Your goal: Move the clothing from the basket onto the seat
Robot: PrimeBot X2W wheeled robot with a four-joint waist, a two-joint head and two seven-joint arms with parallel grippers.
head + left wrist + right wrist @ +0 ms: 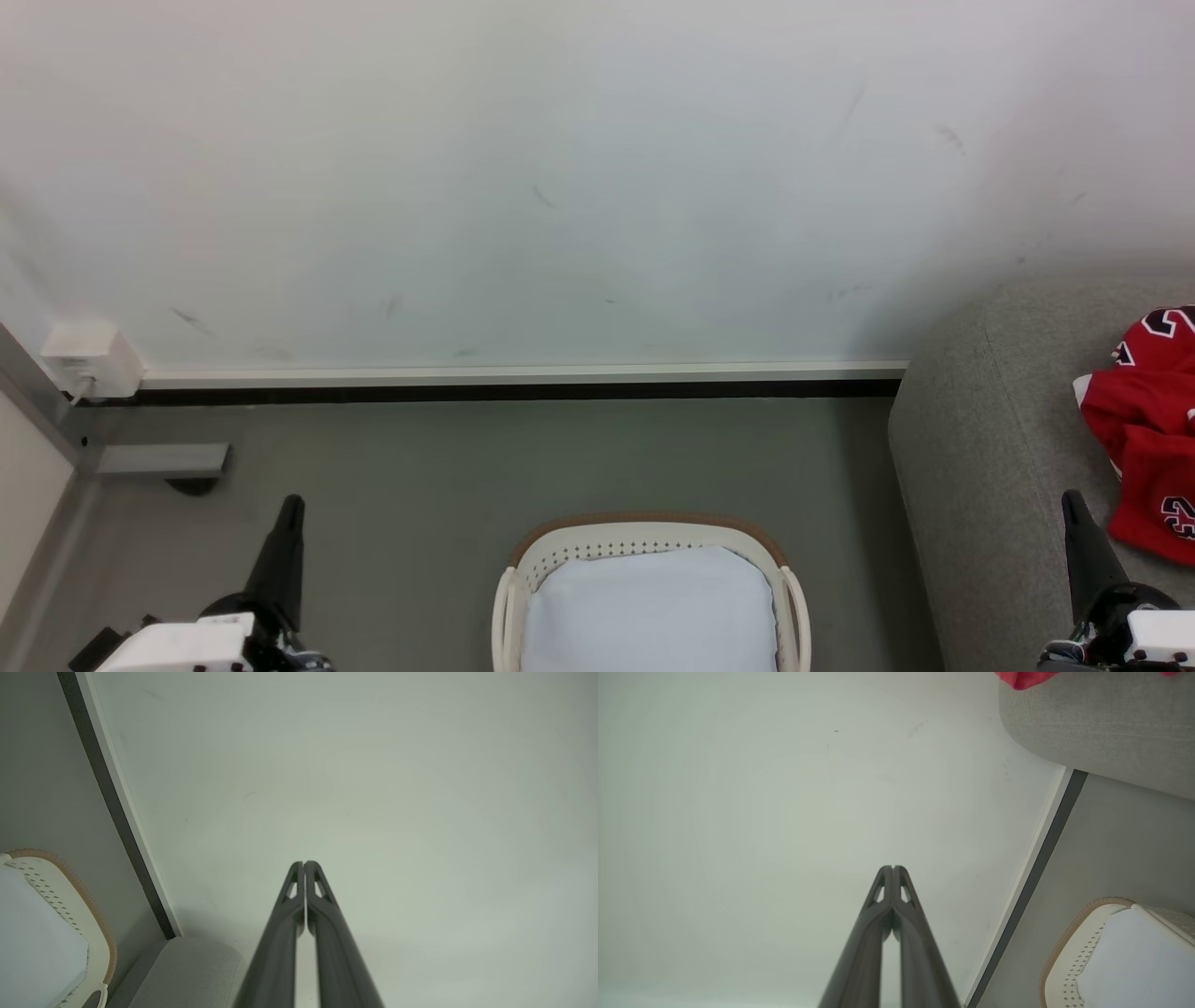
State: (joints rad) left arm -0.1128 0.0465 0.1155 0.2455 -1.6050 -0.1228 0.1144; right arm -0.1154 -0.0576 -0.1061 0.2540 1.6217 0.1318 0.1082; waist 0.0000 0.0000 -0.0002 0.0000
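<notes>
- Both claws are pressed shut and empty. The left gripper [291,511] hangs over the grey floor [420,523] to the left of the basket. The right gripper [1075,509] shows against the seat's grey fabric. Each has its 2 dark fingers closed tip to tip, pointing toward the white wall [560,187].
- Red jerseys, the clothing [1153,420], lie in a crumpled heap on the seat [990,439], at the far right of the head view. They are near the right gripper there, with no contact visible.
- The basket [644,525] stands on the floor between the 2 arms, near the seat but apart from it. Its plain white bottom lies bare, with no red showing inside.
- Judged from this, the transfer looks finished or nearly so: the clothing is on the seat and neither claw holds anything.
- The basket's near end is cut off by the bottom edge of the head view, so a last garment there cannot be ruled out. If there is none, only parking the arms is left.
</notes>
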